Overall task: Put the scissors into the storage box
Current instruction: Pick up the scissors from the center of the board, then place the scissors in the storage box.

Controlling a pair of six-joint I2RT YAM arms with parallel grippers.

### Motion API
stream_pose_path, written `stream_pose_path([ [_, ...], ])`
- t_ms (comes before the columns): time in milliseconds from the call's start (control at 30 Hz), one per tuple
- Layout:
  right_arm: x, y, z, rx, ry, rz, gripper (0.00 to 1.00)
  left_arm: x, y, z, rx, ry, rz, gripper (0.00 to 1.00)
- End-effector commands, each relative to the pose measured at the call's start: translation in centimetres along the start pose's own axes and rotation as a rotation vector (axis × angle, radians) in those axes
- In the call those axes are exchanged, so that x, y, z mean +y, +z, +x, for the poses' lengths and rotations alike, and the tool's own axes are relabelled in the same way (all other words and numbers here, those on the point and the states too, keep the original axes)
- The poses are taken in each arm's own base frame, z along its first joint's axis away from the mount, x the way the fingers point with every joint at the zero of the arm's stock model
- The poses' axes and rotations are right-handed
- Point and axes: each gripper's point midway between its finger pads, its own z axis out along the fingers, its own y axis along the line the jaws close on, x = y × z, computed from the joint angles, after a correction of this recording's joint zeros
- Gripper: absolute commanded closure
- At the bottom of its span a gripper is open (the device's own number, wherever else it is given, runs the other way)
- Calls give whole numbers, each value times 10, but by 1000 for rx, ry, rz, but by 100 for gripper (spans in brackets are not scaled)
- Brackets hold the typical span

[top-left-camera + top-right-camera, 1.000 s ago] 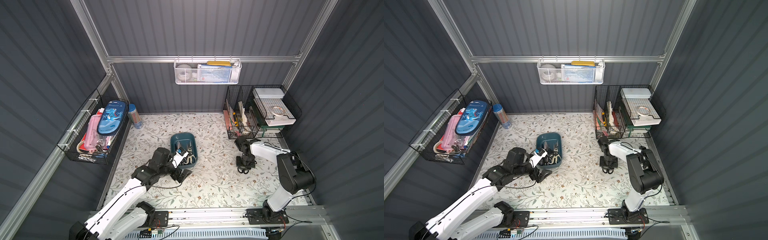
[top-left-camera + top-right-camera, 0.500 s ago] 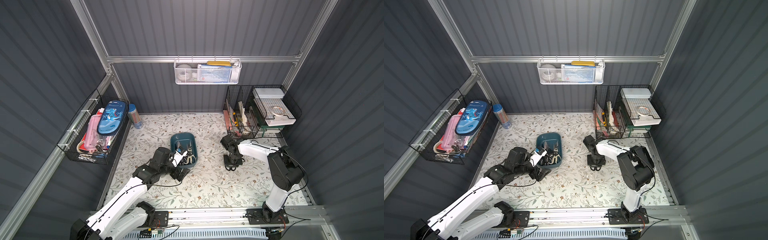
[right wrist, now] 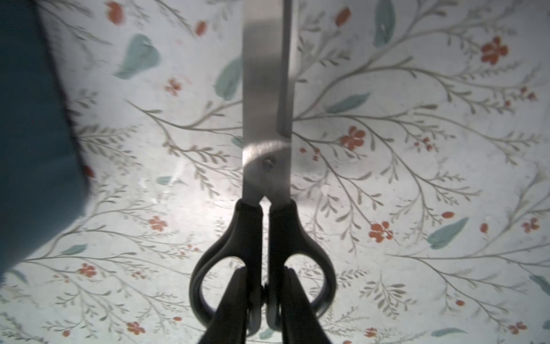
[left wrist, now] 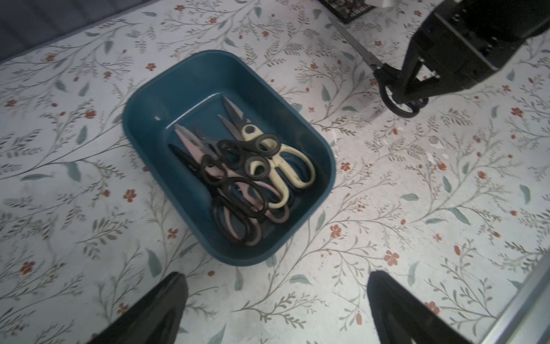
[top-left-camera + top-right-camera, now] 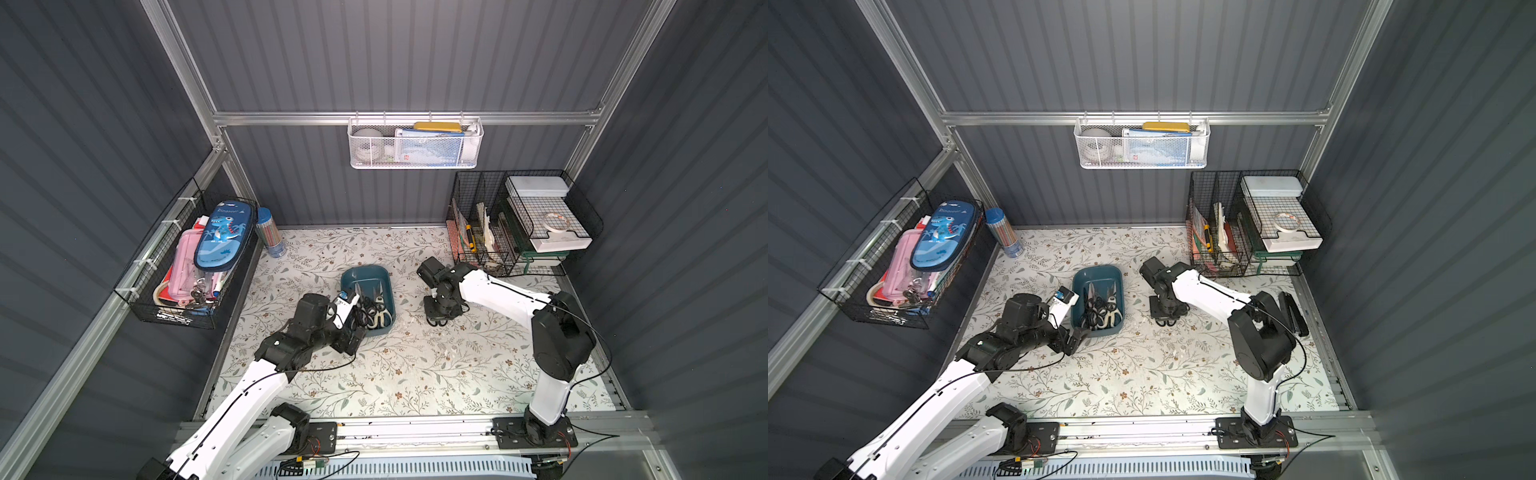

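Right wrist view: black-handled scissors (image 3: pixel 250 238) held outside the storage box (image 3: pixel 29 134)

Item 1. We list the right gripper (image 3: pixel 264 293) as narrowed onto the black-handled scissors. Its two dark fingers (image 3: pixel 232 312) pinch the inner bars of the handle loops together. The closed steel blades run straight away from the wrist over the floral mat (image 3: pixel 416 178). Whether the pair touches the mat we cannot tell.

Item 2. In both top views we place this pair near the storage box but apart from it, on the side toward the right arm.

Item 3. From the left wrist view we record the box's contents: cream shears (image 4: pixel 285 166), pink shears (image 4: pixel 192 147), and black-handled pairs (image 4: pixel 215 214) piled across them. We cannot make out the full count under the pile.

Item 4. We enter the left gripper (image 4: pixel 275 286) as spread wide and holding nothing, its fingertips just short of one end of the box.

Item 5. For fixtures, we note a white mesh basket (image 5: pixel 415 145) on the back wall and black wire baskets (image 5: pixel 482 224) at the sides
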Motion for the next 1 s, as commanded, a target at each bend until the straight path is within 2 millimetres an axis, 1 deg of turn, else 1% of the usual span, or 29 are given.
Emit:
stream_pose_path([
  [0,35,-13,-5,-4,-57,-38,100,28,-9,1,-14,-100,-119,1],
  [67,65,-19,-12,-27,-100,-74,100,44,-12,8,23,-135,-199,1],
  [167,107,-27,-21,-62,-154,-129,100,61,-15,18,65,-166,-293,1],
  [233,131,-25,-24,-72,-185,-165,100,72,-20,23,81,-192,-363,1],
  [333,160,-18,-30,-61,-223,-190,100,83,-28,26,84,-200,-431,1],
  [400,173,-12,-33,-58,-243,-195,100,86,-29,27,78,-206,-445,0],
  [467,183,-4,-37,-48,-249,-203,100,86,-30,27,75,-208,-450,1],
  [567,191,8,-41,-32,-247,-208,100,90,-30,29,85,-230,-471,1],
  [600,193,10,-42,-31,-246,-211,99,91,-29,30,91,-231,-470,1],
  [700,199,15,-43,-23,-236,-226,77,94,-29,33,112,-245,-486,1],
  [733,200,13,-45,-31,-235,-234,72,96,-30,33,119,-251,-501,1],
  [833,202,2,-48,-49,-236,-250,67,104,-36,36,133,-270,-549,0],
  [900,198,-13,-49,-72,-234,-256,63,109,-41,37,128,-297,-591,1],
  [967,188,-37,-51,-115,-232,-267,59,116,-51,37,95,-353,-655,1],
])
